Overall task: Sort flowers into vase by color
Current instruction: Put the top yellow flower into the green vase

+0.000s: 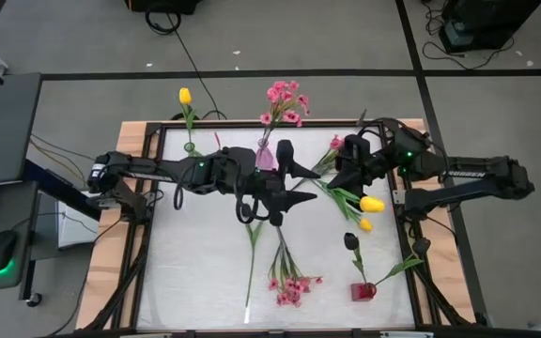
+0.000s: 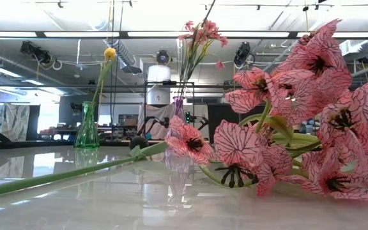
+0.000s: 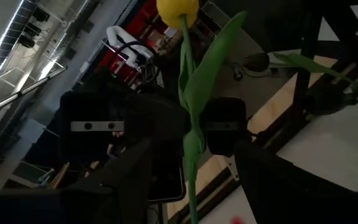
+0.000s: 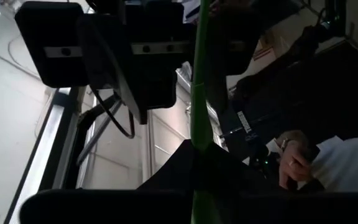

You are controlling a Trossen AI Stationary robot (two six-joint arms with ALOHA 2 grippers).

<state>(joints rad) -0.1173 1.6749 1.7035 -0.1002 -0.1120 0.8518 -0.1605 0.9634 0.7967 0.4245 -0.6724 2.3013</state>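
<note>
A yellow tulip (image 1: 372, 204) hangs over the table's middle right, and my right gripper (image 1: 344, 178) is shut on its green stem (image 4: 197, 124). My left gripper (image 3: 194, 186) is open and level, one finger on each side of the same stem (image 3: 191, 155) without touching it; the bloom (image 3: 178, 9) lies beyond. A second yellow bloom (image 1: 365, 224) shows just nearer. At the far edge, a green vase (image 2: 87, 128) holds a yellow tulip (image 1: 185, 96), and a purple vase (image 2: 179, 108) holds pink blossoms (image 1: 285, 94). A red vase (image 1: 363, 291) holds a dark tulip (image 1: 350, 241). My right gripper pinches the tulip's green stem (image 4: 197, 155) between its two fingers, some way below the bloom. The fingers lie across the stem. The tulip is lifted clear of the table, its bloom toward the near right.
A pink spray (image 1: 289, 286) and a long green stem (image 1: 252, 253) lie on the white table top near the front, and the spray fills the low view (image 2: 299, 128). More pink blossoms (image 1: 334, 143) lie by my right gripper. A person's hand (image 4: 294, 162) shows beyond the table.
</note>
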